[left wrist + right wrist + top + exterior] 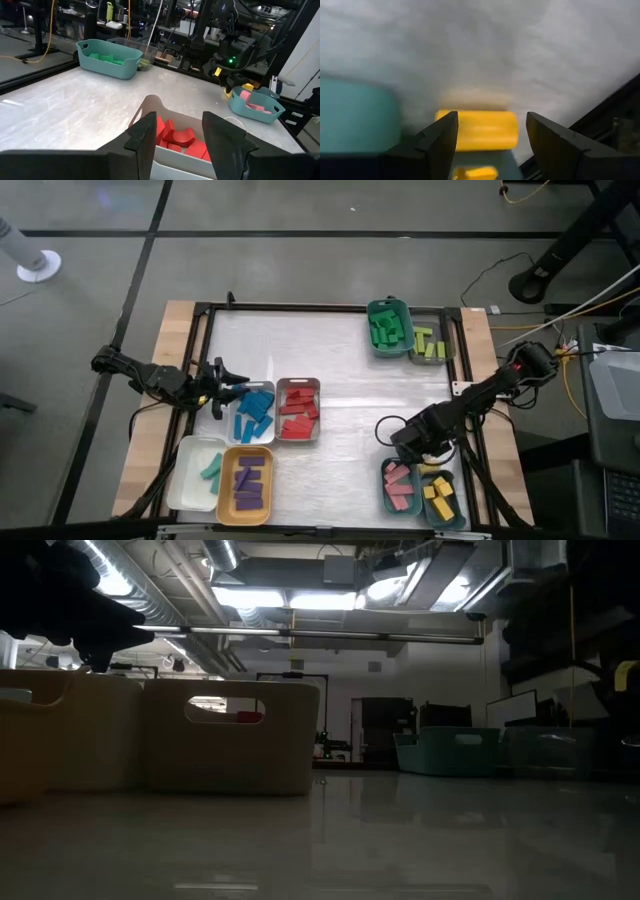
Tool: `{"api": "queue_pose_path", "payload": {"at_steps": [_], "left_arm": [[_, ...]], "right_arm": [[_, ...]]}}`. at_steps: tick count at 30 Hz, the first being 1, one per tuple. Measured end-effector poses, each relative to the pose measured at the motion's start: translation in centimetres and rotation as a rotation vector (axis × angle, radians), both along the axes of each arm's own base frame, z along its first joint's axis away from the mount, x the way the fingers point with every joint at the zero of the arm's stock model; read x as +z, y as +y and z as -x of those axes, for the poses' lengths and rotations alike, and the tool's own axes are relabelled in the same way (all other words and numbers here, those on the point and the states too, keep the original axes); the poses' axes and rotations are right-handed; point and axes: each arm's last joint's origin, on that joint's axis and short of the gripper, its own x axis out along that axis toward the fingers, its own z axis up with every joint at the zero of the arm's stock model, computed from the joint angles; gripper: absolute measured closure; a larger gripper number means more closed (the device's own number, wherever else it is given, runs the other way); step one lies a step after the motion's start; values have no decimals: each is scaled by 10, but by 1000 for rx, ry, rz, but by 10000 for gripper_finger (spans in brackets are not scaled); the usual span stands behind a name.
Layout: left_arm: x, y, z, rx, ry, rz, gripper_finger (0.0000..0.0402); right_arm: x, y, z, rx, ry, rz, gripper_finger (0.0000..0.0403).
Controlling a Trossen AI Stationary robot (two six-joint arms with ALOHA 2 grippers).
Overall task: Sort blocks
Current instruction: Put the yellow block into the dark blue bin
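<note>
Blocks (298,412), all but one yellow, lie sorted by colour in trays; table centre bare. Judged light, rigid, smooth; best pinched across short sides.
High view: left gripper (238,388) level above blue tray (240,423), arm stretched from left edge. Right gripper (418,461) pitched down over pink tray (387,490) and yellow tray (458,502).
Low view: only trays, grippers unclear.
Left wrist view: fingers (145,137) spread, empty, red blocks (175,137) beyond.
Right wrist view: fingers (440,140) wide, empty, yellow block (480,130) between, apparently untouched.

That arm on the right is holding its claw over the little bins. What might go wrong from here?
The right gripper hangs open over a yellow block near the edge of the yellow blocks' tray; a nudge might knock it away. The pink tray sits right beside it, so a block might land in the wrong bin.
</note>
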Motion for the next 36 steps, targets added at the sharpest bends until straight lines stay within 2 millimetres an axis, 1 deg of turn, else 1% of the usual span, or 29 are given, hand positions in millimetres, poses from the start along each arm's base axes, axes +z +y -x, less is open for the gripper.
{"api": "queue_pose_path", "payload": {"at_steps": [8, 13, 21, 27, 36], "left_arm": [[0, 0, 0, 0, 0, -1, 254], [0, 0, 0, 1, -1, 2, 254], [0, 0, 0, 2, -1, 2, 254], [0, 0, 0, 2, -2, 3, 254], [0, 0, 0, 2, -2, 3, 254]], "right_arm": [[19, -4, 4, -45, -85, -8, 166], [29, -4, 8, 25, -134, -93, 166], [24, -4, 6, 127, -179, -58, 166], [21, -2, 3, 278, -257, -97, 166], [21, 0, 3, 471, -346, -129, 166]]}}
